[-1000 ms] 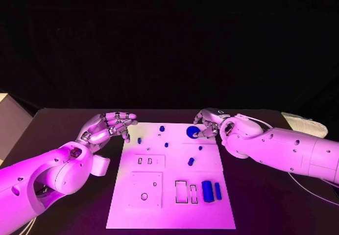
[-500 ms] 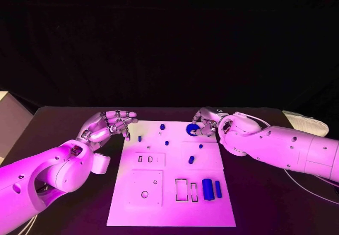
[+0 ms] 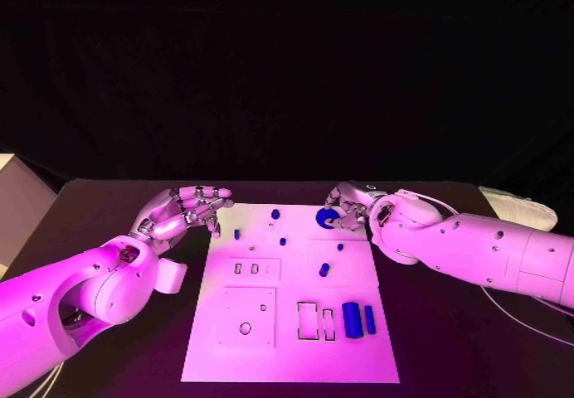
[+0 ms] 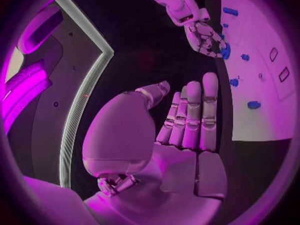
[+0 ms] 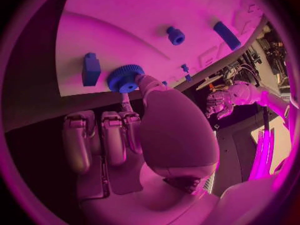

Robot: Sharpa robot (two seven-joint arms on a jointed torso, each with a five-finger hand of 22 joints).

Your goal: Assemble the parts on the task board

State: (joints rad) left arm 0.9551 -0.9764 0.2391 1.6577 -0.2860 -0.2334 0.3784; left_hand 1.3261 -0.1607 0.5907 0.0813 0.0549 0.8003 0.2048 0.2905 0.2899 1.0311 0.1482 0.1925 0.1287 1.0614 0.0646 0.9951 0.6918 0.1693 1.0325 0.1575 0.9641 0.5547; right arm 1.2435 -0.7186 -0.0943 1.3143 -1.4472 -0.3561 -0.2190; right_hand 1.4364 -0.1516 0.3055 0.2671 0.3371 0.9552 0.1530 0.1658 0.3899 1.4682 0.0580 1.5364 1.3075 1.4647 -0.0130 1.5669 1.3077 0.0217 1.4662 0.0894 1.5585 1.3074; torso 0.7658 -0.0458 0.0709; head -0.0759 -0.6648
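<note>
Task board (image 3: pixel 291 332), white, with small blue parts (image 3: pixel 351 320) on it

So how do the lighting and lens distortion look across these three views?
Head view: magenta light washes the task board and both arms, the backdrop stays black, and edges look straight. Left wrist view: fisheye circle in a dark frame, the board's edge bends, and the left hand looms large. Right wrist view: same fisheye bending, with the right hand close to the lens and its thumb on the round blue gear.

Black table (image 3: pixel 460 348) fills lower frame; black backdrop (image 3: pixel 287 83) across whole upper half. Pale box-like thing (image 3: pixel 18 207) at left edge, white object (image 3: pixel 520 207) at right edge.
</note>
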